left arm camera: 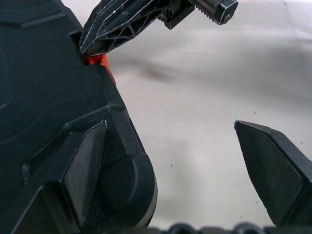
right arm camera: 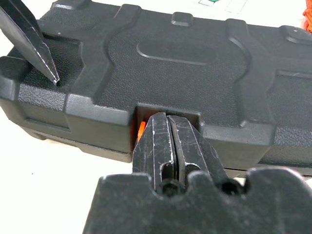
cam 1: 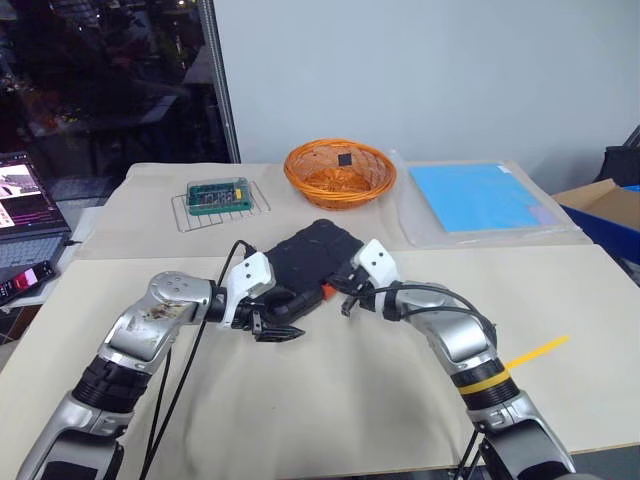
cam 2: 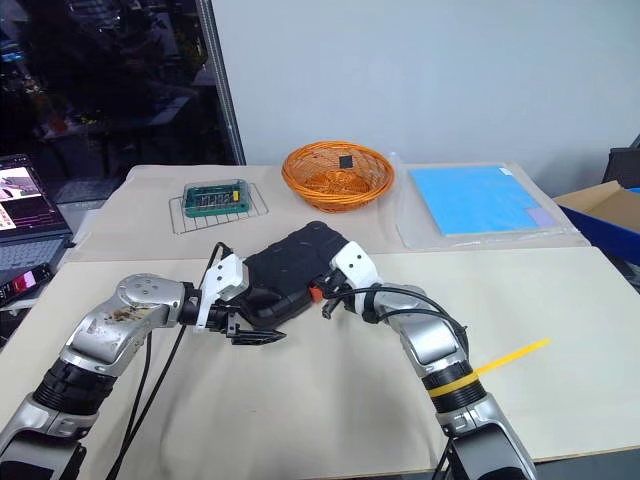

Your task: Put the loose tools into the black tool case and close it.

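The black tool case point(cam 1: 312, 252) lies flat with its lid facing up in the middle of the table, its small orange latch point(cam 1: 327, 292) facing me. My right gripper point(right arm camera: 165, 121) is shut, and its tips press into the latch recess against the orange latch point(right arm camera: 141, 130). My left gripper point(left arm camera: 180, 163) is open at the case's near left corner; one finger point(left arm camera: 83, 168) rests on the case point(left arm camera: 44, 87), the other hangs over bare table. The left gripper's finger point(right arm camera: 34, 44) shows over the lid in the right wrist view. The loose tools are out of view.
An orange wicker basket point(cam 1: 338, 172) stands at the back centre. A wire rack with a green box point(cam 1: 220, 198) is back left, and a blue sheet in a plastic sleeve point(cam 1: 478, 197) back right. A yellow strip point(cam 1: 535, 352) lies near the right arm. A laptop point(cam 1: 22, 215) sits off the left edge.
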`<state>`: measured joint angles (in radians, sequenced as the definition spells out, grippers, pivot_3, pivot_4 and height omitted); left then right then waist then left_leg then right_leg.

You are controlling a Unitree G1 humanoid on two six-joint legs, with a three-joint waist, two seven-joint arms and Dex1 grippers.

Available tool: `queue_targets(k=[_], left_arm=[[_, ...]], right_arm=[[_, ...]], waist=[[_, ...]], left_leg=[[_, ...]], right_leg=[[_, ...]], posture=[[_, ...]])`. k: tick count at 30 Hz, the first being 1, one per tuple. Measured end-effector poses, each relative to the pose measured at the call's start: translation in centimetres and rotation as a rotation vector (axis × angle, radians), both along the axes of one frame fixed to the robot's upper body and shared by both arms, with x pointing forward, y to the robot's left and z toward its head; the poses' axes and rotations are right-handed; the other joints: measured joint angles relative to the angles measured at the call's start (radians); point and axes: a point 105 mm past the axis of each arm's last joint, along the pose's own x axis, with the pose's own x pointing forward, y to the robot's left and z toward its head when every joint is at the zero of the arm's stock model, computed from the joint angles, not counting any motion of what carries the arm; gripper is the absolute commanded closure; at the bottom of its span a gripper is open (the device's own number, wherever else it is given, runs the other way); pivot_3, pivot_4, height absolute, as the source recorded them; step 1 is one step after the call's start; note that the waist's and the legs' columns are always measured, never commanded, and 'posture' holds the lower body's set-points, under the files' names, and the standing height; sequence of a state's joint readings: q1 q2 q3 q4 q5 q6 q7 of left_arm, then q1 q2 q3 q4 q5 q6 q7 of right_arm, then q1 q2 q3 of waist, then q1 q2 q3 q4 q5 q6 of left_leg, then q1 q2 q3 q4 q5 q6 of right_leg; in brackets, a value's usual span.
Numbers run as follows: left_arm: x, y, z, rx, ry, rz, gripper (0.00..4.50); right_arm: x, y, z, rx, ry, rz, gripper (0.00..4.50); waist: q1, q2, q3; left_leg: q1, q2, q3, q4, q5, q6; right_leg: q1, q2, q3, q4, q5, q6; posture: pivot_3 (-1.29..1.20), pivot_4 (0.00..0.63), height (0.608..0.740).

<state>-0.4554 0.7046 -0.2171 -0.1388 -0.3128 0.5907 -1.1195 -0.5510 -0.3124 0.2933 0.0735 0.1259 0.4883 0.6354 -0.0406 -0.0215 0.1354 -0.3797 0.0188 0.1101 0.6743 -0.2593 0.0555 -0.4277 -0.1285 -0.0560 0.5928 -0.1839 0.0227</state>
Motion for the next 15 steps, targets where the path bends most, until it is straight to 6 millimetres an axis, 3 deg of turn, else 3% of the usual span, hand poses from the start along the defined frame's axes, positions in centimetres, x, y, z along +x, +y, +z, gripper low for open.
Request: queue_targets(k=[8,15], left_arm=[[0.04,0.28,0.02,-0.001,-0.009,0.020,0.00],[0.06,0.50,0.23,0.000,-0.025,0.032,0.00]], right_arm=[[0.43,0.34,0.08,-0.010,0.009,0.015,4.47],[0.61,0.61,0.46,0.036,-0.042,0.016,4.47]], waist=[[-0.003,0.004,0.002],[-0.002,0.004,0.001]], left_leg=[[-0.006,0.011,0.001,-0.002,0.000,0.000],[-0.010,0.012,0.003,-0.006,0.001,-0.002]], right_leg=[[-0.001,0.001,-0.019,-0.014,0.000,0.000],[-0.010,0.000,-0.020,-0.015,0.000,0.000]], posture=[[0.00,0.150,0.740],[0.00,0.150,0.740]])
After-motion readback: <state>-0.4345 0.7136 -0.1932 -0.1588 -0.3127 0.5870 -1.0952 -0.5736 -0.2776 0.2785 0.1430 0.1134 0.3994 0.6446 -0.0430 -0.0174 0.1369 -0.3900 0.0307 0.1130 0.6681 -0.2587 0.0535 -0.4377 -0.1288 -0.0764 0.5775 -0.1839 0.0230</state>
